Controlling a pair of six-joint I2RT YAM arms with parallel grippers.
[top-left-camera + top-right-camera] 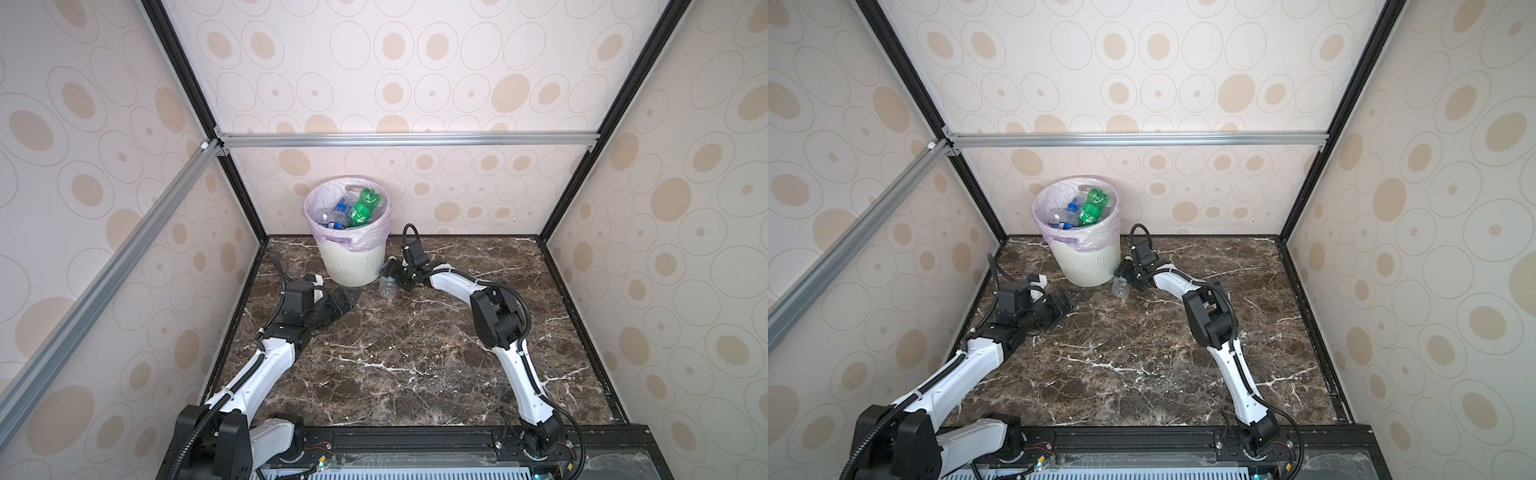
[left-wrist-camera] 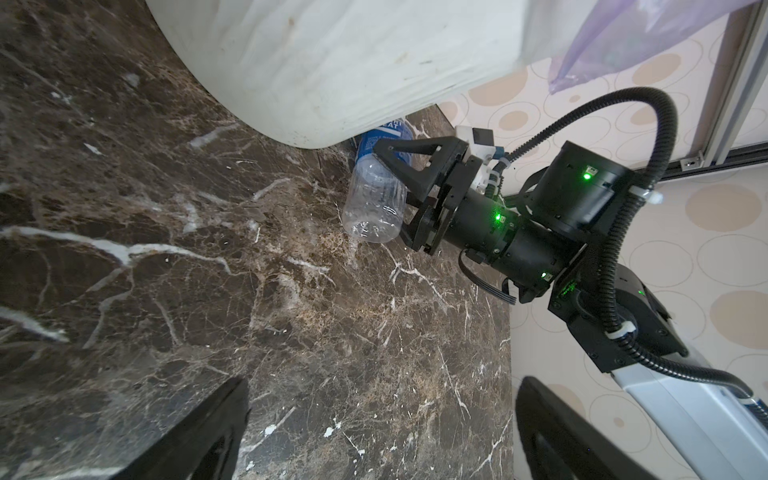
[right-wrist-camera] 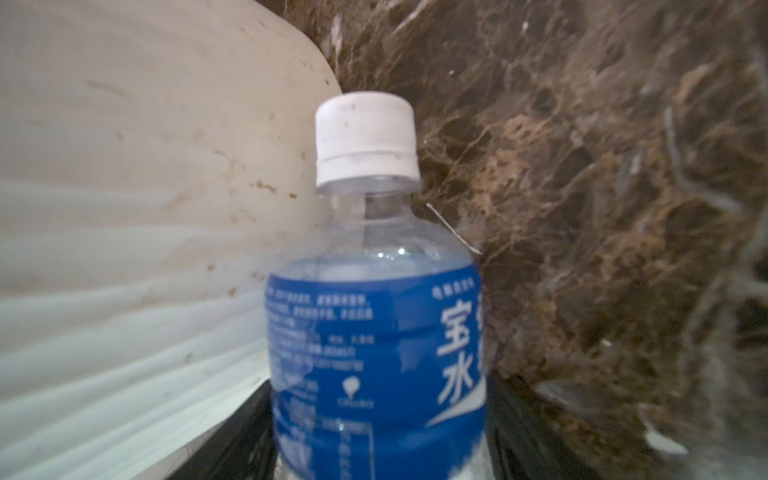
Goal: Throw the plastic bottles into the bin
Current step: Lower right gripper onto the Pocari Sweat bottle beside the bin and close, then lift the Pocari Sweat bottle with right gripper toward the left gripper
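The right gripper [image 2: 390, 191] is closing on a clear bottle [image 2: 374, 208], its jaws on both sides near the blue label. The white cap [image 3: 365, 137] points toward the far side and the transparent base toward the near side. The clear bottle sits just beside the right foot of the bin [image 1: 353, 266], low at the far part of the marble table [image 1: 415, 353]. Inside the bin, a green bottle [image 1: 363, 208] lies atop several clear ones. The left gripper [image 1: 348, 300] has its jaws spread wide, holds nothing, and is well above the table in front of the bin.
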